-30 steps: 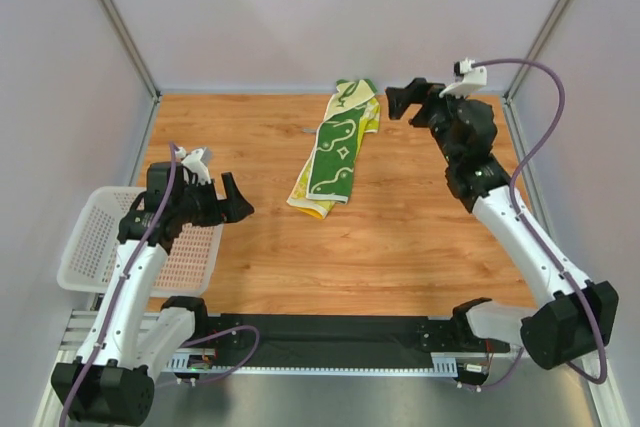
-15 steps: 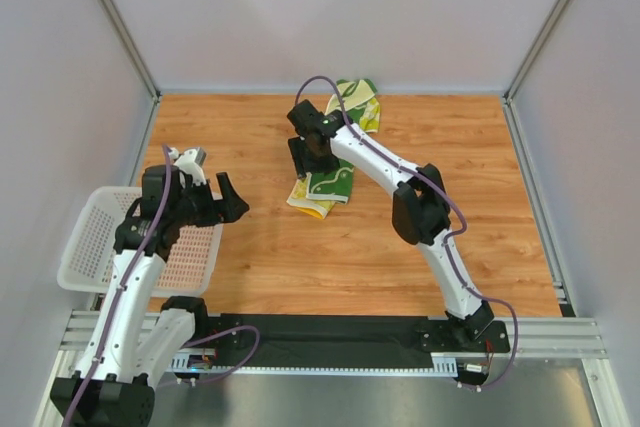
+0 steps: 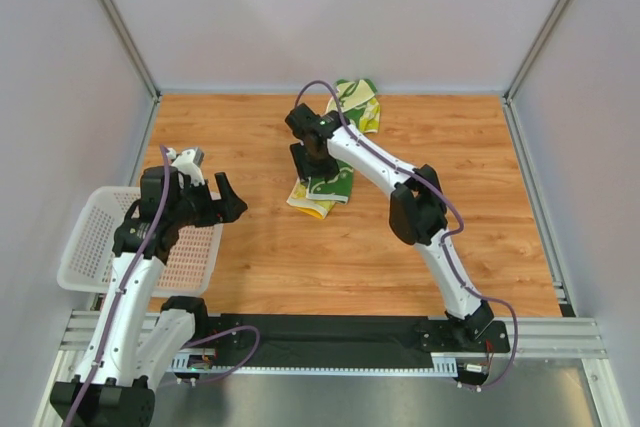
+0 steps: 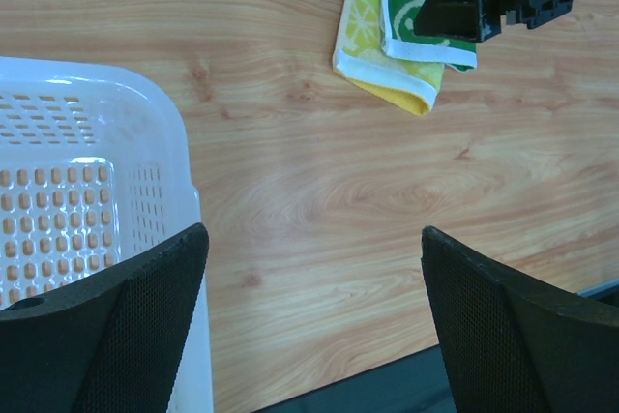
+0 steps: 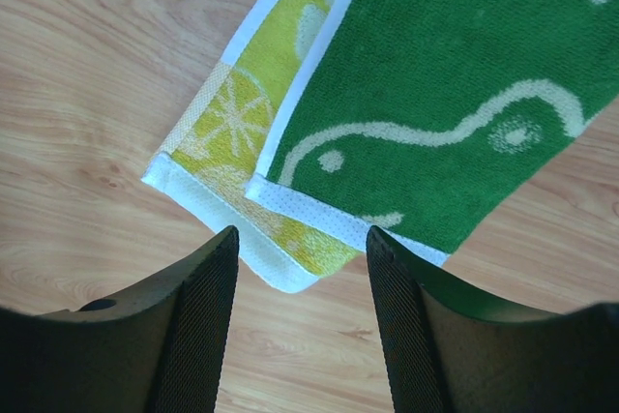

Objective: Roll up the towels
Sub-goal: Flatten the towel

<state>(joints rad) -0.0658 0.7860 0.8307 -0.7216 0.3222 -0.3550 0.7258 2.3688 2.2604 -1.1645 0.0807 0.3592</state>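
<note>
1. Clearly, nothing was rolled yet: the green towel was laid flat on the lime-yellow towel, mid-table.
2. The right gripper was poised over their near corner, fingers spread, nothing pinched.
3. The left gripper was seen spread wide over the basket; both rolls were left to do.

You have a wood-grain table with a lime-yellow towel lying flat toward its far middle, running long from the back edge toward the arms. A dark green towel is stacked on top of it, so yellow shows only along parts of both long sides and at the near end. A white mesh basket sits at the table's left near side, well apart from the towels, partly hanging past the wood edge.
</note>
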